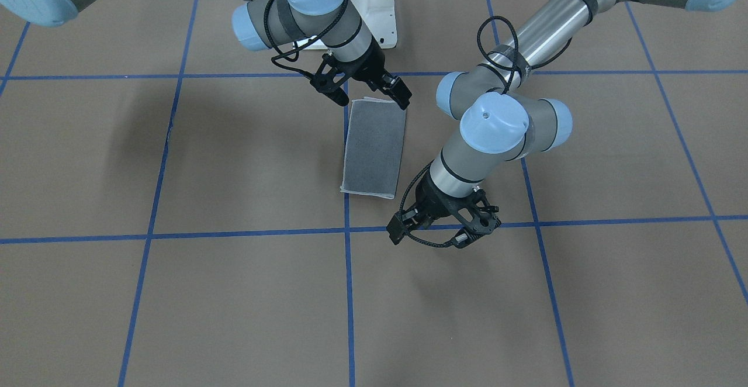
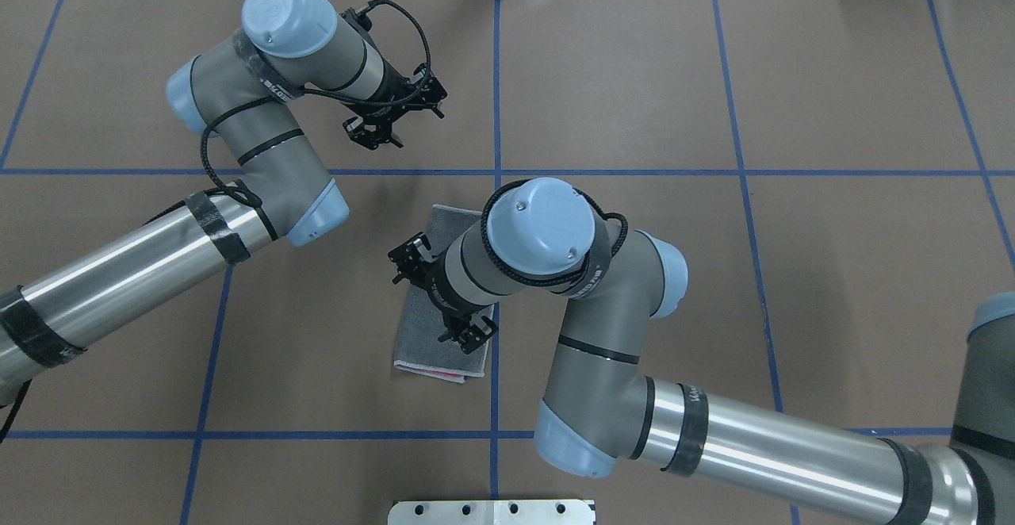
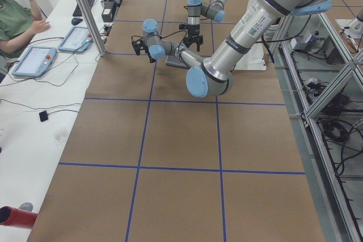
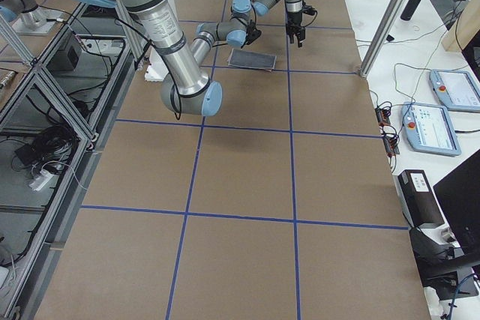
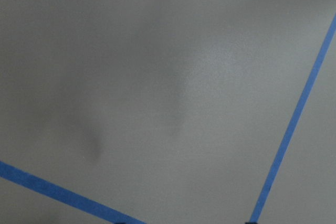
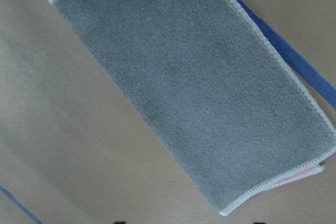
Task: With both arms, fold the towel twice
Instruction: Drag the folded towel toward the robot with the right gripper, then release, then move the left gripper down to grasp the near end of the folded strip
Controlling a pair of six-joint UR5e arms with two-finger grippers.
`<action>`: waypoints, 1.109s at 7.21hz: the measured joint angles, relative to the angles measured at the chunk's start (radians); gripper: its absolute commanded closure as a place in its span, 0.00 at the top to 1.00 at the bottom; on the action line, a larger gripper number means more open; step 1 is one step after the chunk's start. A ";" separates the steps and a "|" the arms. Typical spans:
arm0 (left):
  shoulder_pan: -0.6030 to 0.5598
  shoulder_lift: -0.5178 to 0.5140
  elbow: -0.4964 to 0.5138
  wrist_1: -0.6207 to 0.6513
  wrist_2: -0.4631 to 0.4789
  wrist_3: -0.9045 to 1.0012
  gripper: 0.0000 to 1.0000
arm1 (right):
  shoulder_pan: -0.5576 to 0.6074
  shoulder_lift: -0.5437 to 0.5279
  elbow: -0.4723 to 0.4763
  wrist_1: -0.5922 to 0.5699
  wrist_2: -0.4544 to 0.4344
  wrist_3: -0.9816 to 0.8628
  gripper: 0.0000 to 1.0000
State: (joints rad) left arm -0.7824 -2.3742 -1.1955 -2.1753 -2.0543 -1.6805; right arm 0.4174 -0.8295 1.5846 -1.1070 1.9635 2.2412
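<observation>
Towel (image 1: 374,147) lay flat on the table (image 1: 234,159), folded once into a long strip: grey face up, a sliver of pink at the robot-side short end, one long edge just beside a blue tape line (image 1: 349,270). Right gripper (image 1: 372,102) sat over that robot-side end, jaws spread, empty. Left gripper (image 1: 429,236) was off the cloth near the opposite end — also spread wide, holding nothing.

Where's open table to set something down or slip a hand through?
Bare table across the whole operators'-side row, beyond the blue tape line. Crowded at centre: the right gripper hangs over the towel; the left gripper hovers just past its far corner.
</observation>
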 measured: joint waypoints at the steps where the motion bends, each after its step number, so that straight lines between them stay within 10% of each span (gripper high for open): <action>1: -0.022 0.004 -0.003 0.003 -0.029 0.002 0.81 | 0.043 -0.052 0.046 -0.002 0.049 -0.047 1.00; 4: -0.094 0.087 -0.071 0.007 -0.127 0.016 0.89 | 0.219 -0.178 0.088 -0.004 0.212 -0.217 1.00; 8: -0.017 0.351 -0.406 0.010 -0.138 0.027 1.00 | 0.376 -0.240 0.023 0.000 0.231 -0.570 1.00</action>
State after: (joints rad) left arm -0.7994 -2.0232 -1.6017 -2.1655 -2.1923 -1.6540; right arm 0.7938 -1.0699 1.6073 -1.1067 2.1940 1.6713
